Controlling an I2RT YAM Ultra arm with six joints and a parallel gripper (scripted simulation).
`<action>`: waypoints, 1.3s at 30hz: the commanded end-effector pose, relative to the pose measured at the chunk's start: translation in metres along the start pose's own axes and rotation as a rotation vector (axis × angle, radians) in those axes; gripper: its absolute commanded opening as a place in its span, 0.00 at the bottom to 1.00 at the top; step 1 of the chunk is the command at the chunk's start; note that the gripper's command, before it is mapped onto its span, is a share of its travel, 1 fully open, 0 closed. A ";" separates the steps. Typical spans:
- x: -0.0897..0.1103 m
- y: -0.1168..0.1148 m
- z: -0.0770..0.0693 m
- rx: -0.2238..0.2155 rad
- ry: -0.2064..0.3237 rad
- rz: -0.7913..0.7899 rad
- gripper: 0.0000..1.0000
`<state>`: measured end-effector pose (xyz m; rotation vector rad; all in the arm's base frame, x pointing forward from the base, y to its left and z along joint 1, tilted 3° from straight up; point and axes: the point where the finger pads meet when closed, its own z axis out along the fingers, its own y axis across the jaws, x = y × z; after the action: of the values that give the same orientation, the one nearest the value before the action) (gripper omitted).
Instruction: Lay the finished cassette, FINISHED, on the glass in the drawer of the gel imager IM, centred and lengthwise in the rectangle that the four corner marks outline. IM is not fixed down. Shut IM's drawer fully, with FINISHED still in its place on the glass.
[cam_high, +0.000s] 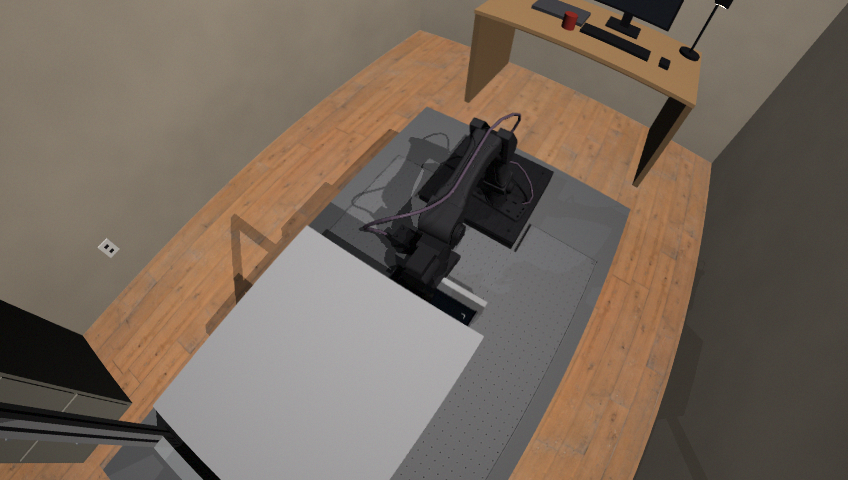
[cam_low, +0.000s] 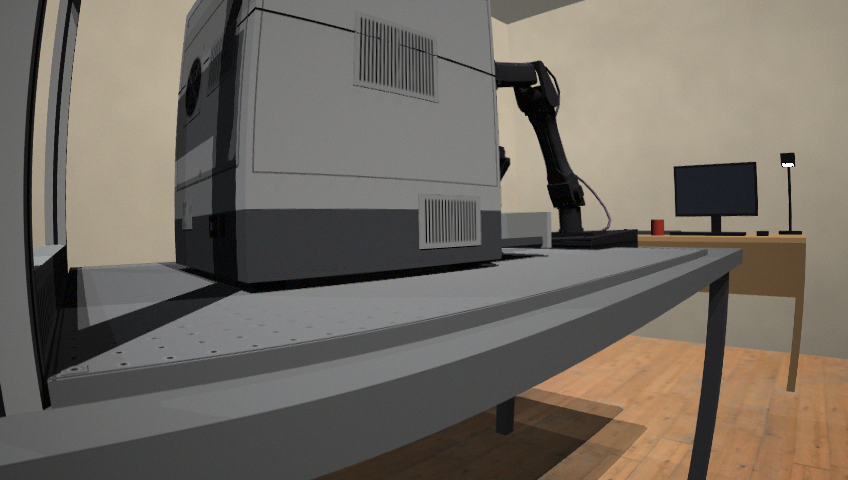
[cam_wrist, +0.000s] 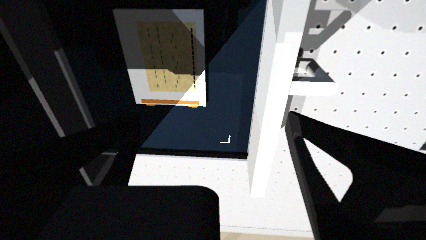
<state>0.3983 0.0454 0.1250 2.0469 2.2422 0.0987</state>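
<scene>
The finished cassette (cam_wrist: 162, 57), a white frame around a tan gel with an orange strip at one end, lies flat on the dark blue glass (cam_wrist: 200, 117) of the imager's open drawer. A white corner mark (cam_wrist: 226, 139) shows on the glass near it; the other marks are hidden or in shadow. My gripper (cam_wrist: 213, 120) is open and empty above the drawer's front part, with the cassette apart from both fingers. The imager IM (cam_high: 321, 362) is a big grey-white box, also in the side view (cam_low: 339, 142). The arm hides most of the drawer (cam_high: 467, 306) from above.
The drawer's white front wall (cam_wrist: 267, 100) with its handle (cam_wrist: 312, 82) stands right of the glass. The drawer sticks out towards the arm's base (cam_high: 505, 202). Perforated table top lies to the right (cam_high: 535, 309). A desk with a monitor stands far behind (cam_high: 595, 41).
</scene>
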 end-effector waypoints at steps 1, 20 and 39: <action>0.001 -0.008 -0.014 -0.013 -0.011 -0.001 1.00; 0.002 -0.027 -0.027 -0.013 -0.011 -0.004 1.00; 0.001 -0.046 -0.039 -0.012 -0.011 -0.002 1.00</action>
<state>0.3587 0.0430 0.1477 2.0458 2.2403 0.1043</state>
